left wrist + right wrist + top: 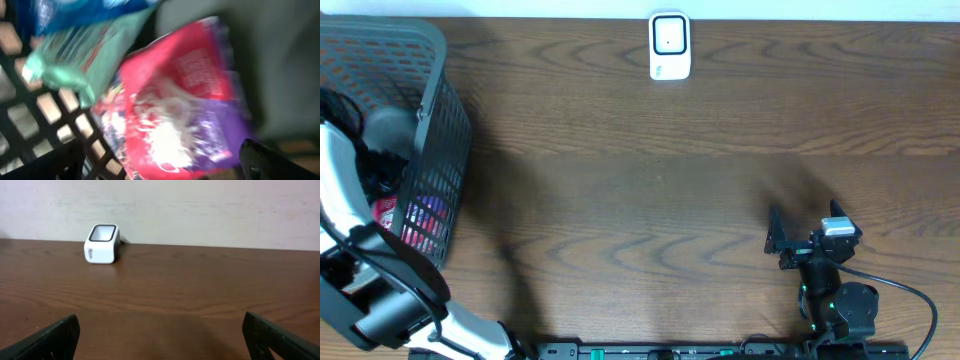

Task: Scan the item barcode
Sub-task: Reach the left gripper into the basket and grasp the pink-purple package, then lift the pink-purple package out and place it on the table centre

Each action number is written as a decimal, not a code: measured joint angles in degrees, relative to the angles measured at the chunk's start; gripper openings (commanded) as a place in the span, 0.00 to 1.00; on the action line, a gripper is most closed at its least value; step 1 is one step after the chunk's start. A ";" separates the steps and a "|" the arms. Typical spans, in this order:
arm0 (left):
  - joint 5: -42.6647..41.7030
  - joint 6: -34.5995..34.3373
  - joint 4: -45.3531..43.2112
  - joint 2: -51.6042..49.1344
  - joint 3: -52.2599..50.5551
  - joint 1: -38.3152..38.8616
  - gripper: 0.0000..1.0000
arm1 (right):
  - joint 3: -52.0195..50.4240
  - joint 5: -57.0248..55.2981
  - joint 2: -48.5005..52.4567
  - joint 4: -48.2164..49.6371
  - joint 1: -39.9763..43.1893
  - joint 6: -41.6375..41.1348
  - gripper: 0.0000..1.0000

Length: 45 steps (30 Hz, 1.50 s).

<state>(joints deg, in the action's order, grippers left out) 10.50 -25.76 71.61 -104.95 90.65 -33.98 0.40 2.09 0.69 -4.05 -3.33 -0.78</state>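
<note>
Item: a red and purple packet (180, 110) lies inside the basket (440, 120), at the left end of the table; its print is too blurred to read and no barcode can be made out.
Neighbours in the basket: a green packet (85, 60) overlaps the item's upper left edge, and a blue packet (85, 12) sits above that.
Left gripper (160, 165): reaches down into the basket just over the red and purple packet, fingers spread wide on either side of it, holding nothing.
Basket: dark grey plastic lattice, with wood showing through the gaps in its wall.
Scanner (669, 46): a small white block with a pale, dark-framed window, upright at the far edge of the table, well apart from the basket.
Right gripper (160, 335): low over the near right part of the table, facing the scanner, fingers wide apart and empty.
Surface: the table (650, 170) is dark brown wood with a clear grain.
Room: a plain pale wall (200, 210) rises directly behind the table's far edge.
</note>
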 measured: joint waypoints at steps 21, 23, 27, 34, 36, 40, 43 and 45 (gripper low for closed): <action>5.09 -13.05 -9.07 -0.09 -14.84 0.07 0.07 | 0.00 0.00 0.00 0.00 0.00 0.00 0.99; 5.40 -13.14 -9.09 -0.07 -15.04 0.04 0.07 | 0.00 0.00 0.00 0.02 0.00 0.00 0.99; 4.96 -13.22 -8.81 -0.07 -14.86 0.04 0.07 | 0.00 0.00 0.00 0.02 0.00 0.00 0.99; 1.16 -13.00 -4.52 1.49 -8.57 -0.09 0.07 | 0.00 0.00 0.00 0.00 0.00 0.00 0.99; -0.11 -12.98 -4.81 4.46 -5.62 -0.04 0.07 | 0.00 0.02 0.00 0.00 0.00 0.00 0.99; -3.85 -13.03 -9.53 14.34 -1.51 -0.07 0.07 | 0.00 0.00 0.00 0.00 0.00 0.00 0.99; -7.54 -13.03 -14.60 23.37 -0.20 -0.04 0.07 | 0.00 0.00 0.00 0.00 0.00 0.00 0.99; -10.23 -13.00 -17.09 29.00 0.07 -0.04 0.07 | 0.00 0.00 0.00 0.00 0.00 0.00 0.99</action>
<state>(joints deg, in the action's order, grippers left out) 0.27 -38.76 54.52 -75.94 90.72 -34.02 0.40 2.09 0.69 -4.05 -3.33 -0.78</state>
